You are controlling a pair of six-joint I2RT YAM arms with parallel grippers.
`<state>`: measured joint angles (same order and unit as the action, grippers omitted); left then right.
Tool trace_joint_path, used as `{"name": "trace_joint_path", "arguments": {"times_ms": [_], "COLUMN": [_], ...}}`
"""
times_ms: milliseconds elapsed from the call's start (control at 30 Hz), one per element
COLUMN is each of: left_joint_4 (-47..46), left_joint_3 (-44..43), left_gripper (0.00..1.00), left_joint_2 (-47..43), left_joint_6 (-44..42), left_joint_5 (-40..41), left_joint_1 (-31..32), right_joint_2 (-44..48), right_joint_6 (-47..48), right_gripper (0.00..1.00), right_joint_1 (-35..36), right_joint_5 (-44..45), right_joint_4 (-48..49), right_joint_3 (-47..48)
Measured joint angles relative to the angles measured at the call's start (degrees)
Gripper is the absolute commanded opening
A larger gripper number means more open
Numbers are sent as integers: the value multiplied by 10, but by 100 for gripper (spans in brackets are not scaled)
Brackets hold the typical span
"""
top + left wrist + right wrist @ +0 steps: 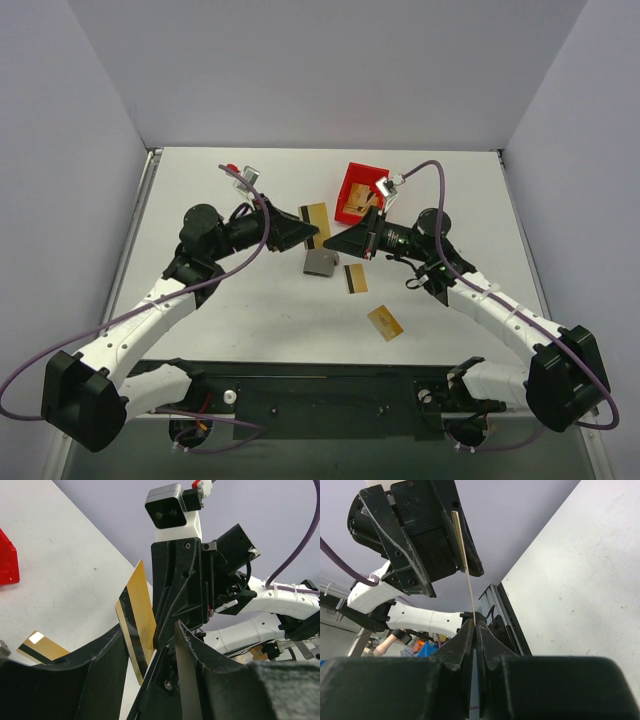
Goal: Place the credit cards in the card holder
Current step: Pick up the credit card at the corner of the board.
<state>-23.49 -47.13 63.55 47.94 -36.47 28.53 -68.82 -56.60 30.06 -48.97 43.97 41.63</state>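
Observation:
My right gripper (337, 243) is shut on the lower edge of a gold-tan credit card with a black stripe (314, 214) and holds it upright above the table. Seen edge-on in the right wrist view, the card (462, 555) rises from the closed fingertips (475, 626). My left gripper (308, 232) is open, and its fingers straddle the card (139, 611) and the right gripper's tip. The grey card holder (321, 263) lies on the table just below both grippers. A second striped card (355, 279) lies to its right, and a third card (385, 322) lies nearer the front.
A red plastic bin (358, 192) stands behind the right gripper, and its corner shows in the left wrist view (7, 560). A striped card lies flat on the table in the left wrist view (41, 649). White walls enclose the table.

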Motion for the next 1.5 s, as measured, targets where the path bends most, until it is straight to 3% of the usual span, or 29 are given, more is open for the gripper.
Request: {"name": "trace_joint_path", "arguments": {"times_ms": [100,233,367,400,467,500,567,633,867,1167,1500], "left_joint_4": [-1,-5,-10,-12,-14,-16,-17,-17,-23,-48,-67], "left_joint_3": [1,3,3,3,3,3,3,3,3,3,3], "left_gripper": [41,25,0,0,0,0,0,0,0,0,0], "left_joint_2": [0,1,7,9,12,12,13,14,28,62,63], "left_joint_6": [1,6,9,9,10,10,10,10,11,20,24], "left_joint_5": [-1,-1,-1,0,0,-1,-7,-14,-48,-91,-103], "left_joint_1": [0,1,1,1,1,1,4,7,11,37,41], "right_joint_2": [0,0,1,1,2,2,6,21,83,88,87], "right_joint_6": [-6,-8,-10,-10,-7,-5,11,47,180,211,207], "right_gripper": [0,0,0,1,14,29,42,47,47,43,31], "right_joint_1": [-1,-1,-1,-1,-2,-4,-5,-5,-11,-12,-12], "right_joint_5": [4,5,4,4,2,2,4,13,41,37,37], "right_joint_4": [4,8,11,12,11,8,-10,-56,-210,-228,-229], "right_joint_3": [-8,-9,-9,-9,-10,-10,-9,-7,46,56,56]}}
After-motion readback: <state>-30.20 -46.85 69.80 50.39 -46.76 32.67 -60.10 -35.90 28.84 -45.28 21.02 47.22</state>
